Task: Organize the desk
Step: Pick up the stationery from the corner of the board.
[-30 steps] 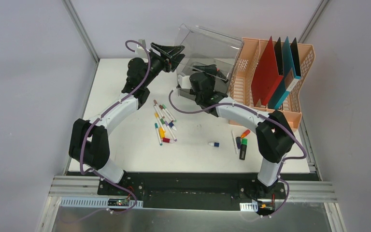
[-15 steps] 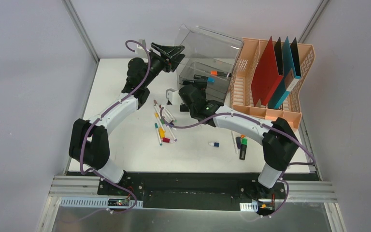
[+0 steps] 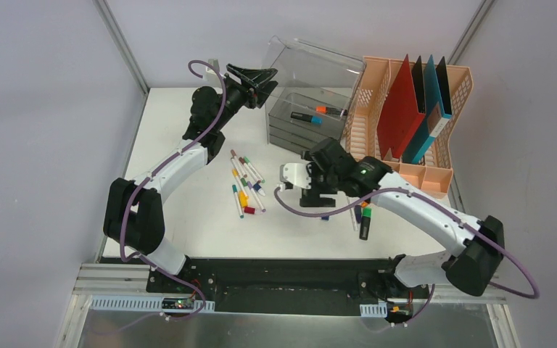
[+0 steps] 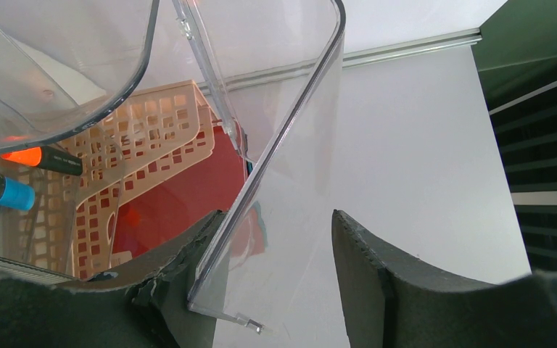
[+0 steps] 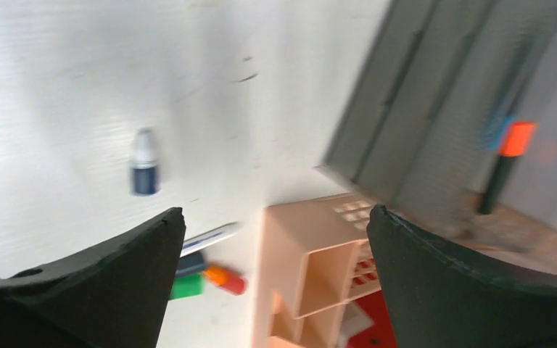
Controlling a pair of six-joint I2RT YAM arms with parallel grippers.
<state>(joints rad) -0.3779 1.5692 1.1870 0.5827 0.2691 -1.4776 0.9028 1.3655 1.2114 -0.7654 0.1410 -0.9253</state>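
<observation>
Top external view shows the desk [image 3: 188, 232], a white tabletop filling the middle of the scene, with a clear box [image 3: 304, 123] at its far edge and the clear lid [image 3: 312, 65] tipped up and back. The left gripper [image 3: 256, 76] reaches in from the left and is part open around the lid's free edge; in the left wrist view that edge runs between the two pads, pressed against one of them. I judge it props the lid so the box is open for loading: two markers [image 3: 313, 114], one orange-capped and one blue-capped, already lie inside. The right gripper [image 5: 274, 210] hangs over the near right part of the desk, jaws spread wide with nothing between them, seemingly placed for a next pick. Below it, in the blurred right wrist view, lie a small blue-and-white bottle [image 5: 144, 172] and the ends of some highlighters [image 5: 188, 286], just beside the peach file rack [image 5: 312, 268], which carries red, black and teal folders [image 3: 399, 109] along the right edge. Loose markers [image 3: 245, 185] are scattered left of the right gripper. The rack's near corner crowds the highlighters, and anything carried to the box must pass under the raised lid without knocking the left arm's hold.
</observation>
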